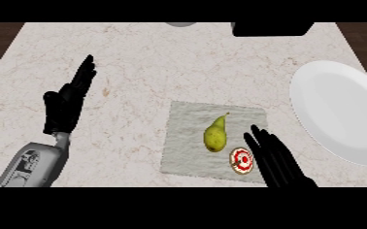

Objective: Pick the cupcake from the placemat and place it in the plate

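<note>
A: Where does the cupcake [243, 160] sit?

B: It lies on the grey placemat [188, 140], near the mat's lower right corner. From above it shows a white top with red rings and a red centre.

A: And the right hand [276, 161]?

B: It comes in from the lower edge of the head view, just right of the cupcake. Its fingers [259, 140] are straight and lie close together, pointing up and a little left. They hold nothing. Whether the hand's edge touches the cupcake cannot be told; the two look side by side.

A: What else is on the mat?

B: A yellow-green pear [215, 134], stem pointing up and right, just above and left of the cupcake, close to it.

A: The plate [331, 106]?

B: White, at the right side of the worktop [143, 58], partly cut by the view's edge. It is apart from the placemat, with bare marbled surface between them, and nothing lies on the part that shows.

A: The left hand [66, 102]?

B: It rests at the left of the view, well away from the mat, fingers straight and pressed together, pointing up and right. Its grey forearm [32, 162] runs down to the lower left corner.

A: Anything at the far edge?

B: A dark block [272, 28] at the upper right and a grey rounded thing [181, 24] near the top middle, both cut off by the view, so what they are cannot be told.
</note>
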### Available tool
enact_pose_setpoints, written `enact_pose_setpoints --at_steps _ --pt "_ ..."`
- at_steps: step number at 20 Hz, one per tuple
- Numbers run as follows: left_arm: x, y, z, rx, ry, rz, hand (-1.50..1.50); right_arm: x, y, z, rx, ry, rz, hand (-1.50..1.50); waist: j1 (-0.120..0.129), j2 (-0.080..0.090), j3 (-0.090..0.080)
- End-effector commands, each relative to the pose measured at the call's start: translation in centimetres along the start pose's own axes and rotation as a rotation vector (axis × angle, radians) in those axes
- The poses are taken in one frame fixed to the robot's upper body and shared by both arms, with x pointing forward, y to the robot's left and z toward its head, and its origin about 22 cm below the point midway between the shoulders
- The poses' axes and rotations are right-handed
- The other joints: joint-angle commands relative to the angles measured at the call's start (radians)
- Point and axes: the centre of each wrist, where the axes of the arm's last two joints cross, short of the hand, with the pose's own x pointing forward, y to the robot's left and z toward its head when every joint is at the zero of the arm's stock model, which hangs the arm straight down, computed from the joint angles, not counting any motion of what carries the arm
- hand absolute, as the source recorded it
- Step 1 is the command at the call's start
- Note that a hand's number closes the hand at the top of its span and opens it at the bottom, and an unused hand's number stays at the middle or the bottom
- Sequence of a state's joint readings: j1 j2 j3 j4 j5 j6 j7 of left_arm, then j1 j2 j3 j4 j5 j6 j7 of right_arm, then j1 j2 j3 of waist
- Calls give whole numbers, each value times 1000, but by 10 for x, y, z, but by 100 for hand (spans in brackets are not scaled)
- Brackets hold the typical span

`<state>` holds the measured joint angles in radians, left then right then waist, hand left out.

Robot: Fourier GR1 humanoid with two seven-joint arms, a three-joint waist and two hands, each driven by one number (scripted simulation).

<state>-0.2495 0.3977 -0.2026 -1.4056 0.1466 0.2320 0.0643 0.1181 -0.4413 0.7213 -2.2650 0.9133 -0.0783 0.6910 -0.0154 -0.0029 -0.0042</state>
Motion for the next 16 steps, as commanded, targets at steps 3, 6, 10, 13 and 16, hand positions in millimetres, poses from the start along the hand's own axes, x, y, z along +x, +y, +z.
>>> enact_pose_setpoints --at_steps 3,6,10,13,16 --pt "16 5 -7 0 -21 7 0 23 -41 10 117 126 145 -150 18 1 2" --pt "4 -21 -17 -12 -16 -1 0 28 -42 -7 168 166 150 -150 11 5 3" --pt "-4 -14 -4 -9 12 5 0 26 -28 -18 198 201 121 -150 13 3 4" --pt "3 -37 -3 -10 -16 -2 0 22 -24 -20 221 212 120 -150 11 3 4" --pt "8 -3 -11 -21 -14 10 0 18 -10 -51 287 254 166 -150 19 5 4"
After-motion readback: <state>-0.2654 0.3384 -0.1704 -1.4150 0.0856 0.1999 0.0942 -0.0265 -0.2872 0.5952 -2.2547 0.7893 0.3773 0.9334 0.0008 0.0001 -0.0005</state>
